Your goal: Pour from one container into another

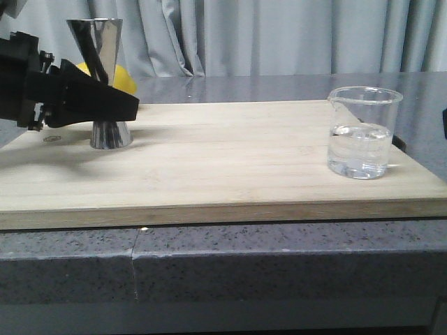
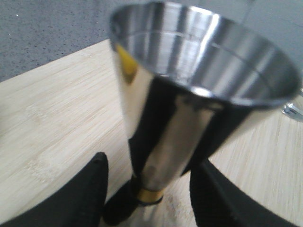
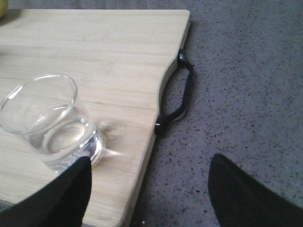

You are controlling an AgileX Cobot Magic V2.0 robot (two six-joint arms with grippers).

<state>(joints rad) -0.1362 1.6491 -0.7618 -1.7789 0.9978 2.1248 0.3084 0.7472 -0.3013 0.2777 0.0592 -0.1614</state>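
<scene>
The left pincer (image 2: 147,189) stands open around the jigger (image 2: 189,94), one black finger (image 2: 85,194) on each side of its narrow gold waist, with a gap showing on both sides, so it has hold of nothing yet. That placement makes sense as a brace: gripped at the waist, the tall steel cup would stay put while liquid comes in from above, and its wide mouth stays clear of the fingers.

The right pincer (image 3: 149,194) is also open and empty, its fingers spread wide. It hangs just beside the beaker (image 3: 47,120), off the board's edge and over the grey tabletop (image 3: 246,71); one finger (image 3: 52,198) sits near the glass without closing on it. It looks set up to take the beaker next.

Seen from the front, the jigger (image 1: 106,84) stands upright on the board (image 1: 223,167), and the beaker (image 1: 363,132) stands upright well apart from it, near the board's opposite end, about half full of clear liquid. A lemon (image 1: 126,78) shows just behind the jigger (partly hidden by it).

The board is pale bamboo with a black handle (image 3: 182,92) at the beaker's end, lying on a speckled grey tabletop. Behind the jigger hang pale grey curtains (image 1: 279,35).
</scene>
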